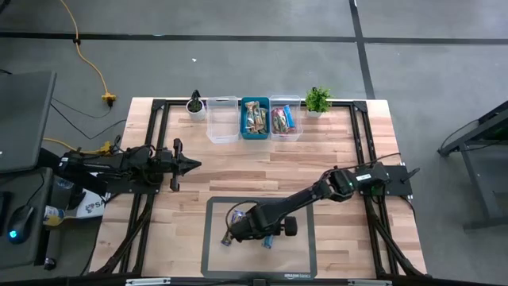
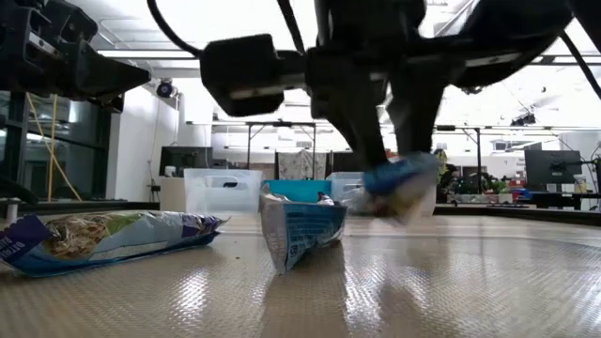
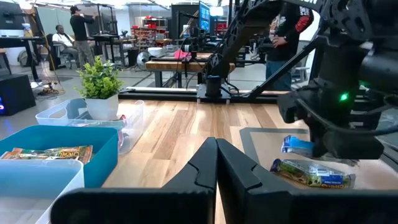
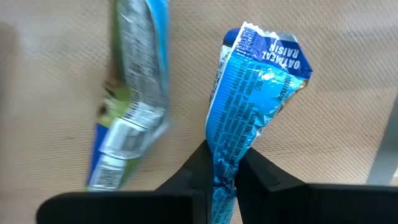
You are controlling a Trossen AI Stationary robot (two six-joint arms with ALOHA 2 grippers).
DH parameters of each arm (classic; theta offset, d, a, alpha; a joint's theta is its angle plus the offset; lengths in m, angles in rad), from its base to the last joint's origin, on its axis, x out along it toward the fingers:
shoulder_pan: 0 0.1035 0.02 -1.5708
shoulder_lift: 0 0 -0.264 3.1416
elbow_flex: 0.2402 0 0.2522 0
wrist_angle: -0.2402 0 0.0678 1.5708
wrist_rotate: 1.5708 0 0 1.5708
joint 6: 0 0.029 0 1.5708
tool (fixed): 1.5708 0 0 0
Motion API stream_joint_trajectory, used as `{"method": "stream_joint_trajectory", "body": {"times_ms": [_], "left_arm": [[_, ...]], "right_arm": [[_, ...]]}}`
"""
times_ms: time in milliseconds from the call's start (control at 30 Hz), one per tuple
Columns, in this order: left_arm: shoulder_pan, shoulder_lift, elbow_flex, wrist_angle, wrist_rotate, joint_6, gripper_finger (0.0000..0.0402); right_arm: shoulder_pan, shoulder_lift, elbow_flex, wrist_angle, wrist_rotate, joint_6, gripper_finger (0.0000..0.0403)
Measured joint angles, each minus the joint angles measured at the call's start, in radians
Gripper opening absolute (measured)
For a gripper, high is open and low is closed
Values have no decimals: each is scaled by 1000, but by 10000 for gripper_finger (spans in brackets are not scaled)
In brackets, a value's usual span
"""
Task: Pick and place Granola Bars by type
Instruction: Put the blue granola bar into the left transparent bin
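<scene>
My right gripper (image 4: 222, 169) points down over the grey mat (image 1: 302, 262) near the table's front edge, shut on a blue granola bar (image 4: 252, 93), which the low view shows blurred (image 2: 402, 183). A green-and-blue bar (image 2: 103, 239) lies flat on the mat to the left of it. Another blue bar (image 2: 300, 230) lies lengthwise on the mat, one end pointing toward the low camera. My left gripper (image 1: 193, 164) hangs shut and level over the table's left side, holding nothing. My right gripper pinches the blue bar's one end (image 4: 225, 163) between its two fingers, coming from above and pointing down. The wrapper is squeezed narrow at the pinch and widens toward its crimped free end (image 4: 267, 43). The bar hangs slanted below the fingers; whether its lower end clears the mat I cannot tell.
At the table's far edge stand a clear bin (image 1: 222, 119), a blue bin (image 1: 255, 117) and a second clear bin (image 1: 286, 117), the last two holding bars. Small potted plants (image 1: 195, 103) (image 1: 317, 99) flank them. People stand in the room beyond the table.
</scene>
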Motion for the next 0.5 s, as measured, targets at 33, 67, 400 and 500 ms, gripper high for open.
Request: {"method": "stream_joint_trajectory", "body": {"times_ms": [33,67,400,500], "left_arm": [[0,0,0,0,0,0,1],[0,0,0,0,0,0,1],[0,0,0,0,0,0,1],[0,0,0,0,0,0,1]], "right_arm": [[-1,-8,0,-1,7,-4,34],[-2,-13,0,1,12,-10,34],[-3,-117,0,4,123,-58,24],[-5,-157,0,6,178,-83,24]]}}
